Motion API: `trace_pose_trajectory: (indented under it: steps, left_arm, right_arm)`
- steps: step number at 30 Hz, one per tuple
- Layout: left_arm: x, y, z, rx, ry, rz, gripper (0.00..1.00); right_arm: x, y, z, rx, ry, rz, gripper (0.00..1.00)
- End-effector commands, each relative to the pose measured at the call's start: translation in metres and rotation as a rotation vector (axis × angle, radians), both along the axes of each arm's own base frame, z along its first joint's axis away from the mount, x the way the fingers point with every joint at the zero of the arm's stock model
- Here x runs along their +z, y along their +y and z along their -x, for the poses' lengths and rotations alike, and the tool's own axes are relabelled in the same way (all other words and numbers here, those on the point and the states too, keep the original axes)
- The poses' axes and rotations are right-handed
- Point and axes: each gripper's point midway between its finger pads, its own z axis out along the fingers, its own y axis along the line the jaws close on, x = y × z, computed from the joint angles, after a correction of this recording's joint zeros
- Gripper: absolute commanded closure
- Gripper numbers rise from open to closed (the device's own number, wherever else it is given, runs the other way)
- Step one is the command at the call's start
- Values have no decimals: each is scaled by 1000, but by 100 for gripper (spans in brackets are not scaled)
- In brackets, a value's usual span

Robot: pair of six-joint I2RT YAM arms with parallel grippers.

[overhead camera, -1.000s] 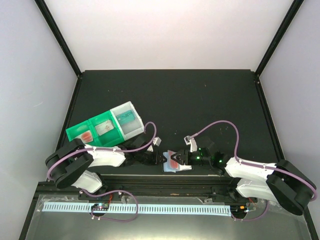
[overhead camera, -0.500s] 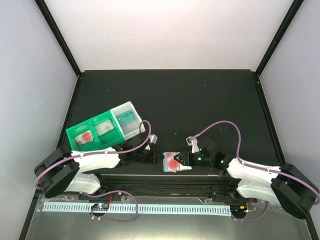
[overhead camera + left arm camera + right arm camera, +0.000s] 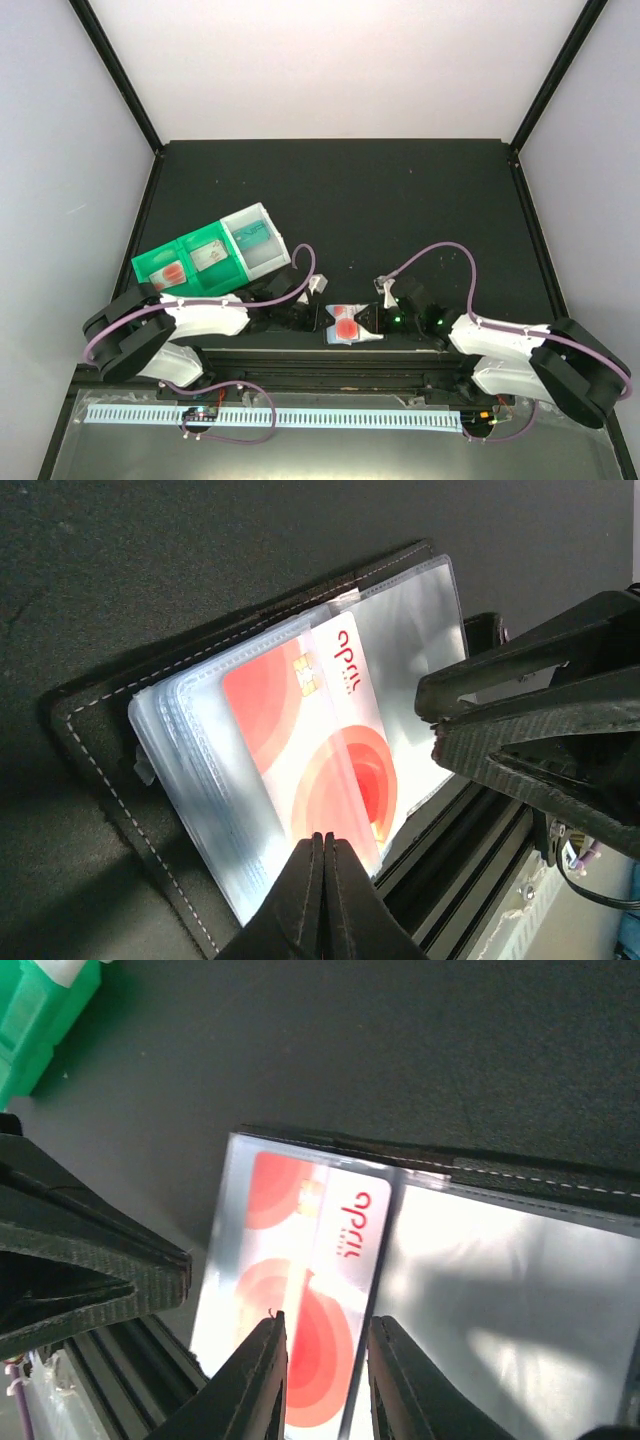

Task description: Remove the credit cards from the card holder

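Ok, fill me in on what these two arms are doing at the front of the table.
The open card holder lies at the table's near edge. The left gripper is shut, tips at the edge of the clear sleeves; whether it pinches anything is unclear. The right gripper, jaws apart, sits over a red-and-white card still in its sleeve.

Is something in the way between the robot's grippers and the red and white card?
No loose thing is. The left gripper and the right gripper both sit right at the red and white card. Only the clear sleeve of the card holder seems to cover part of the card.
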Motion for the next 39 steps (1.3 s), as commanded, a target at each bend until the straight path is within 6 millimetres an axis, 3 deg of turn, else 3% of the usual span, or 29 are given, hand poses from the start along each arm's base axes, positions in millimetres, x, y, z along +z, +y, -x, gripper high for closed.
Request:
trace_pose_trajectory:
  steps: [1,20,29,35,39]
  left_arm:
    - [7,-14,-2,-34,-27,53,98]
    - [-29,0,1,-20,1,-48,98]
    - [-31,4,0,-9,-2,-68,98]
    - [-33,9,0,4,-3,-88,99]
    - [-34,10,-1,12,-5,-94,98]
  right_arm:
    - [-8,-1,-2,-13,-6,19,77]
    - [-24,3,1,-5,42,11,75]
    - [-22,1,-1,-17,26,8,84]
    - [-19,-1,-1,-23,8,7,99]
    - [-18,-2,-1,-18,1,10,99]
